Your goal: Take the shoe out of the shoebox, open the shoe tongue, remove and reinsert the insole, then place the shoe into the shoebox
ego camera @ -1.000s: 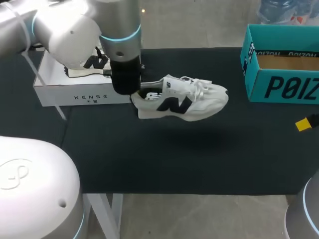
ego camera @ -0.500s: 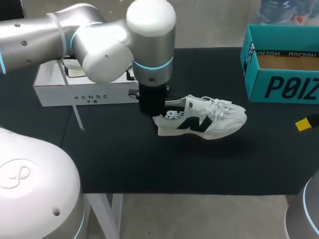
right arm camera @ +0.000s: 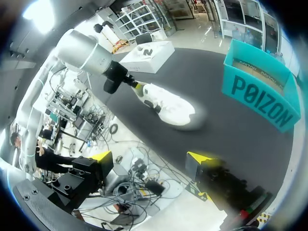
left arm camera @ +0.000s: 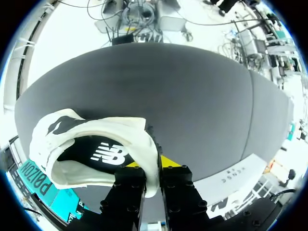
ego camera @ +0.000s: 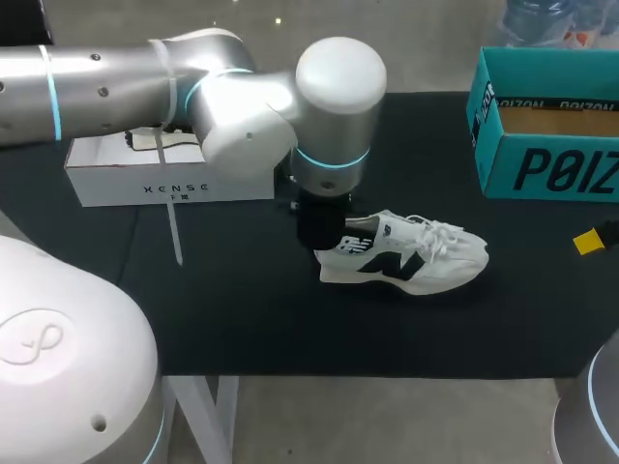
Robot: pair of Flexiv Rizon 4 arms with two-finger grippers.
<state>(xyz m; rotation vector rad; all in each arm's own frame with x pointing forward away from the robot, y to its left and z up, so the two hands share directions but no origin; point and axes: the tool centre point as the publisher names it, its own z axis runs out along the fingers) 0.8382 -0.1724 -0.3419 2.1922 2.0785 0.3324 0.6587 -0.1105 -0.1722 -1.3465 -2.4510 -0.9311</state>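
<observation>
One step done: shoe (ego camera: 406, 259) out of white shoebox (ego camera: 169, 179), heel collar pinched by left gripper (left arm camera: 154, 175). Right gripper (right arm camera: 150, 159) spread wide, nothing held. Tongue, insole, reboxing judged outstanding.

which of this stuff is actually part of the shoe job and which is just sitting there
Part of the job:
- shoe, held at the heel by the left gripper
- insole, inside the shoe
- white shoebox

Just lying about:
- teal box
- second shoe, in the white shoebox
</observation>
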